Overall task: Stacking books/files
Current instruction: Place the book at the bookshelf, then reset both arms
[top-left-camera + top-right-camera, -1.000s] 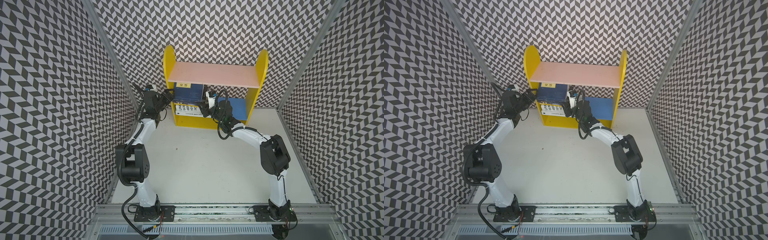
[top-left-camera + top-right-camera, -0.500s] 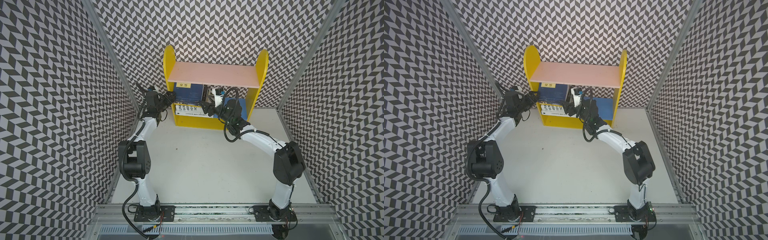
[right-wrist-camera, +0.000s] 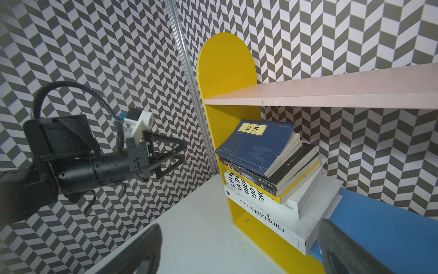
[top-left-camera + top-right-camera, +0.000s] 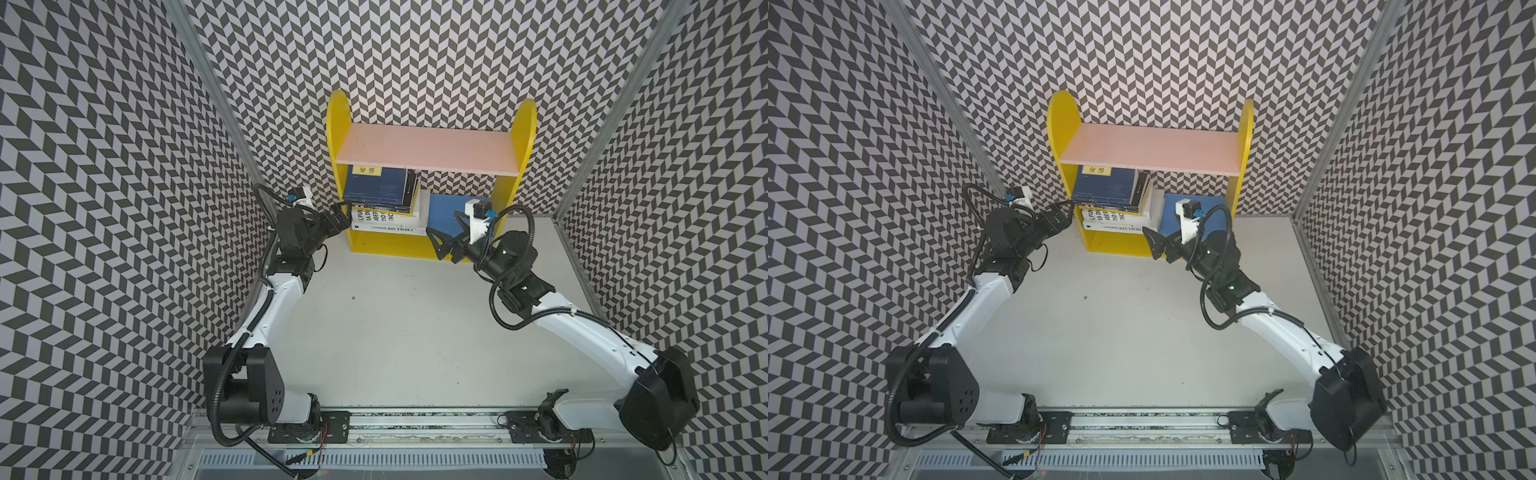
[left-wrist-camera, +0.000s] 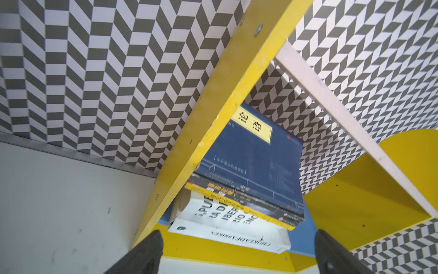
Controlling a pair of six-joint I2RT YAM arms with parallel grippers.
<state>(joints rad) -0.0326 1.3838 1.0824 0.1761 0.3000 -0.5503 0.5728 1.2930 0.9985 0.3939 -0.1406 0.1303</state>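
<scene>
Both my jaws stand released, empty; the books (image 4: pixel 380 195) lie stacked at the bookcase's (image 4: pixel 337 137) nine o'clock, braced by its side.

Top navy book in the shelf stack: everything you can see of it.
The navy book is a paperback: dark blue cover with faint line drawing, a yellow label bearing black characters, a red mark. It lies cover up, topmost on the stack of books on the blue lower shelf, under the pink shelf, close beside the yellow side panel; contact there is unclear.
</scene>
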